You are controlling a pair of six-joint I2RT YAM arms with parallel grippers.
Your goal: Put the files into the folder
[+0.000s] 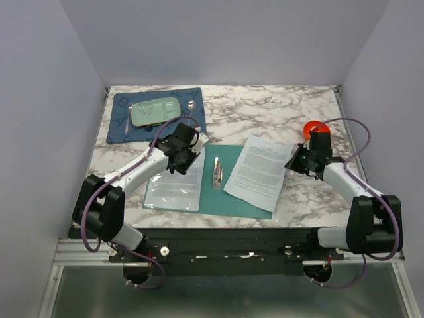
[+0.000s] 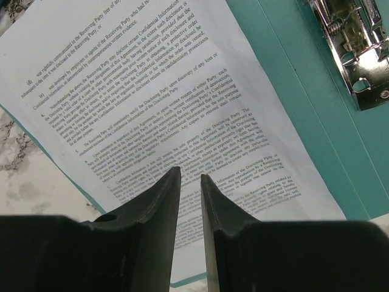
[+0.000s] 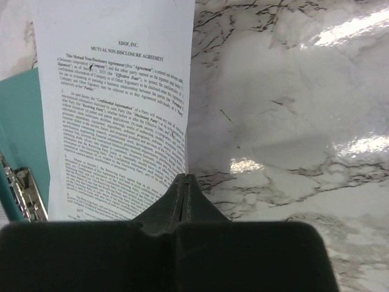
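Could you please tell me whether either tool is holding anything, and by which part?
The right tool appears shut on the long edge of the non-disclosure agreement sheet; the left tool is open, holding nothing.

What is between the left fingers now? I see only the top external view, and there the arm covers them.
Observer: Nothing. The left wrist view shows the left fingers a little apart over a printed sheet, and the gap is empty.
Operator: Are the right fingers open too?
Observer: No. In the right wrist view the right fingers are pressed shut, with their tips at the right edge of the other sheet. I cannot tell whether they pinch it.
Operator: Can that sheet be read?
Observer: Yes, its heading says "MUTUAL NON-DISCLOSURE AGREEMENT".
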